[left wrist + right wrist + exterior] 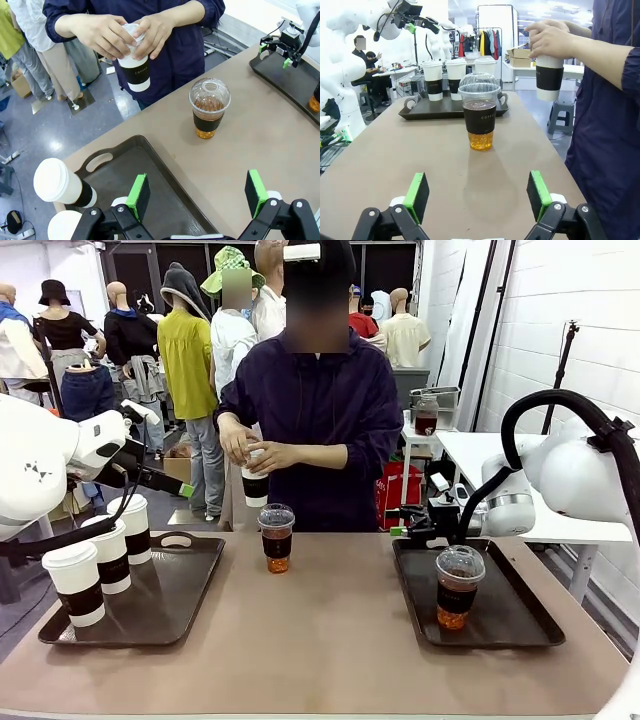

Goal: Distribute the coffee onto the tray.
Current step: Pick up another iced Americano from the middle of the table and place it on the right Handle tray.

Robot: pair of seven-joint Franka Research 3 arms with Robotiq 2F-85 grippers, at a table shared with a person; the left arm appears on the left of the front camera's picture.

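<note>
My left gripper [196,196] hangs released and empty above the inner edge of the left tray [170,600], pads spread wide, I judge so that a cup can pass between them. My right gripper [477,197] is also spread and grasping nothing. It is held low over the table [330,640] and aimed at the clear cup [479,118], which is at twelve o'clock from it. That low, square line suits taking the cup by its sleeve.

Reading the table as a dial in the front view, this cup stands near twelve, between the trays and on neither. Three white cups [108,553] stand in a row on the left tray at nine, and a second clear cup [459,587] sits on the right tray [520,625] at three.

The fourth white cup [255,485] is off the table, gripped in the person's hands [255,450] beyond twelve. Fingers cover its lid, so I cannot tell whether it is being pressed shut or offered. In my left wrist view I make out three white cups, one cut by the frame at seven o'clock, and the second clear cup is a mere sliver at three
</note>
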